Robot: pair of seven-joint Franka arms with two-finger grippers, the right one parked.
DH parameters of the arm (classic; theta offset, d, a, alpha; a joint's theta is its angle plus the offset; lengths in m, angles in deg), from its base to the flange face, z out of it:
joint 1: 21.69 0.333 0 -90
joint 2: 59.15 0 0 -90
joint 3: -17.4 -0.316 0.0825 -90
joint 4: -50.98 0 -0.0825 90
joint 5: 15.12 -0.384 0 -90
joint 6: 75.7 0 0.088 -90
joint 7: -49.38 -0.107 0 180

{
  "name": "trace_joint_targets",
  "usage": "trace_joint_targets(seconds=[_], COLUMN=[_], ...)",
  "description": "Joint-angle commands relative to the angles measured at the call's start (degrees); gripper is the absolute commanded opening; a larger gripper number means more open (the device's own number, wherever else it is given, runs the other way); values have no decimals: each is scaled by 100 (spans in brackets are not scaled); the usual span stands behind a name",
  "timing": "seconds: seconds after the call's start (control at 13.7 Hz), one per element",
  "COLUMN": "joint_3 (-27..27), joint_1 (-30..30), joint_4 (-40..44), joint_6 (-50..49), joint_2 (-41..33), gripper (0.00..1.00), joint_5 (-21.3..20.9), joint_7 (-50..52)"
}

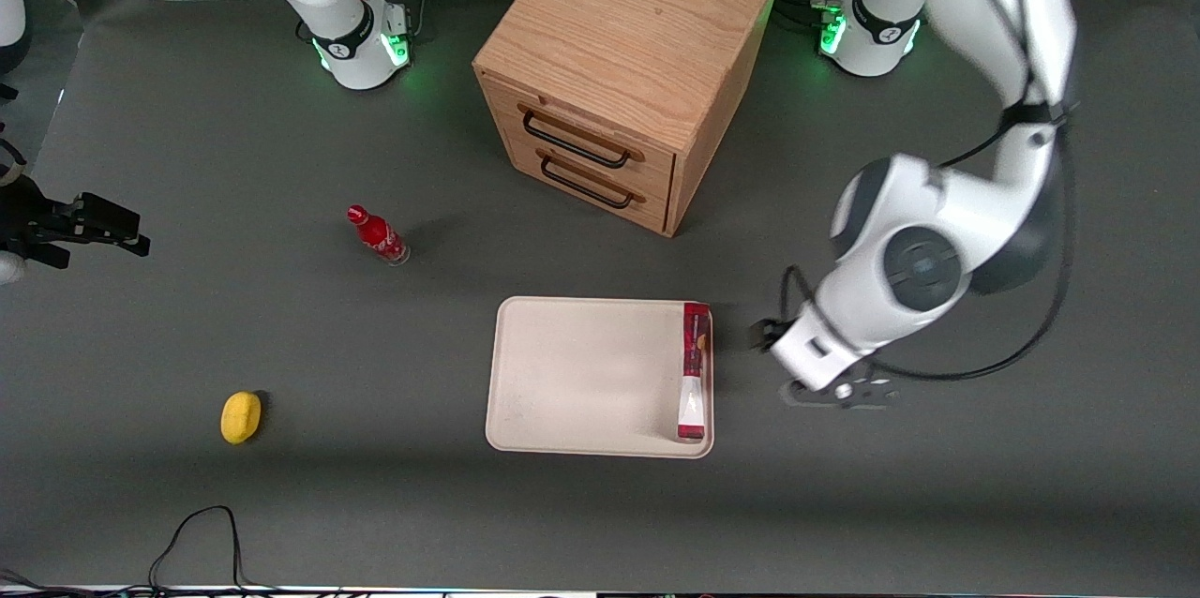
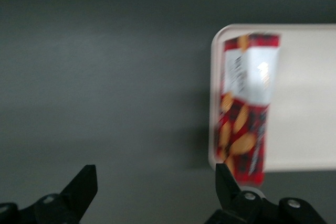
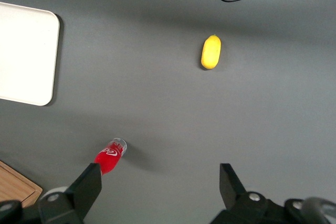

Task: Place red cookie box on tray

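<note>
The red cookie box [image 1: 694, 371] [image 2: 244, 103] rests inside the cream-white tray [image 1: 581, 373] [image 2: 304, 103] [image 3: 26, 51], lengthwise along the rim at the working arm's end. It looks narrow from the front view, as if tipped up on a long edge. My gripper [image 1: 827, 389] [image 2: 156, 179] hangs high over the bare grey table beside that rim, clear of the box. Its fingers are spread wide open with nothing between them, and one fingertip [image 2: 226, 179] sits close to the tray's corner.
A wooden two-drawer cabinet [image 1: 623, 73] stands farther from the front camera than the tray. A small red bottle [image 1: 377, 235] [image 3: 109, 157] and a yellow oval object [image 1: 241, 416] [image 3: 210, 52] lie toward the parked arm's end. A black cable [image 1: 202, 532] loops at the table's near edge.
</note>
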Motion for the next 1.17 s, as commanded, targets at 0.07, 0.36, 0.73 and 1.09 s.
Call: trace_joint_targets(seconds=[0.07,0.36,0.73,1.09], joint_3=[-10,-342,-1347,-529], joint_1=[827,1551,987,1744], joint_4=[-1279,-1324,-973,-867], joint_6=[-732,-1691,-1992,-2097], joint_2=[-1545,-2302,-2533,-2462], gripper=[100,100,100,100], joint_5=[83,-13,-268,-260], joint_7=[-905,-1312,-1286,-1260])
